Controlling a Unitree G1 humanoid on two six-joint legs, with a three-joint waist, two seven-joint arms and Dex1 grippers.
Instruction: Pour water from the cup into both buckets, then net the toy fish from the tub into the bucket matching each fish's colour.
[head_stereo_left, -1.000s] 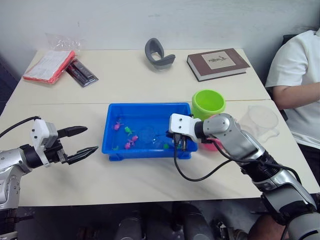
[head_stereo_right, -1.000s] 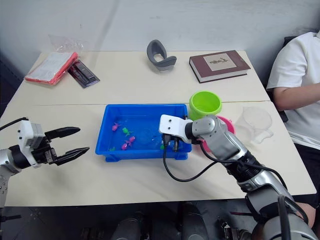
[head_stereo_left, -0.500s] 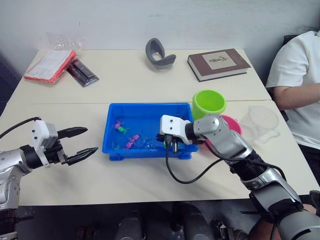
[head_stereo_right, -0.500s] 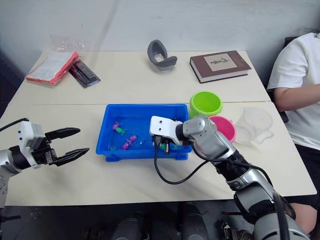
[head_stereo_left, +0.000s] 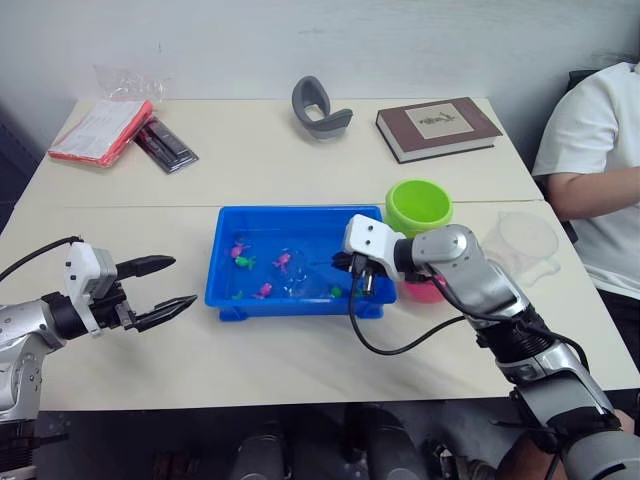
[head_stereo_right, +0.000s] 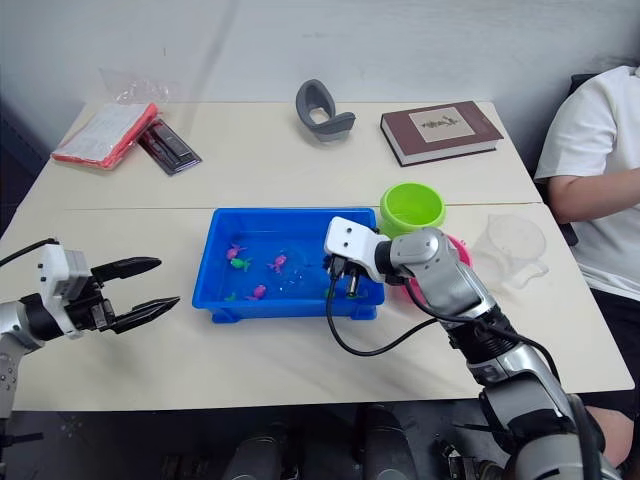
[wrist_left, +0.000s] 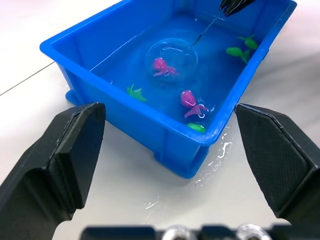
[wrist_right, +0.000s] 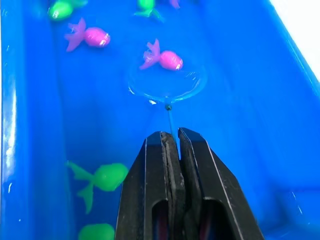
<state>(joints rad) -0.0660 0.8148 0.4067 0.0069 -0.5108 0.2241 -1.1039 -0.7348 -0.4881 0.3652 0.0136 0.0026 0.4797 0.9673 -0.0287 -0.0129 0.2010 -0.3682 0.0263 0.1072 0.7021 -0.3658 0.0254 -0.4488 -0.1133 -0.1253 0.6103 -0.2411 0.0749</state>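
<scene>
Right gripper (wrist_right: 172, 137) over the tub's (head_stereo_left: 225, 290) right end, just inside the rim; fingers (wrist_right: 155, 190) pinched tight on the net's (wrist_right: 166, 80) thin handle. Hoop lies low in the water mid-tub, a pink fish (wrist_right: 165, 59) at its far edge, whether inside the rim or just over it I cannot tell. More fish loose around it: another pink (wrist_right: 90, 36) toward the tub's far end, green ones (wrist_right: 102, 177) close beside the gripper near one long wall. Open water on the other side of the hoop, up to the opposite wall.

Left gripper (head_stereo_left: 160, 283) hovers over bare desk (head_stereo_left: 280, 360), left of the tub and apart from its rim, fingers (wrist_left: 60, 150) spread wide, nothing between them. Small wet patches on the desk by the tub's near corner.

Green bucket (head_stereo_left: 418, 206) stands just off the tub's right back corner; pink bucket (head_stereo_left: 425, 290) just in front of it, mostly hidden behind the right forearm. Cup (head_stereo_left: 522, 240) further right, near the desk's right edge and a seated person's arm (head_stereo_left: 590, 195).

Back of desk, well apart from the tub: book (head_stereo_left: 435, 126), grey curved object (head_stereo_left: 318, 107), red packet (head_stereo_left: 98, 130) at the left corner. Wide clear strip of desk between these and the tub.
</scene>
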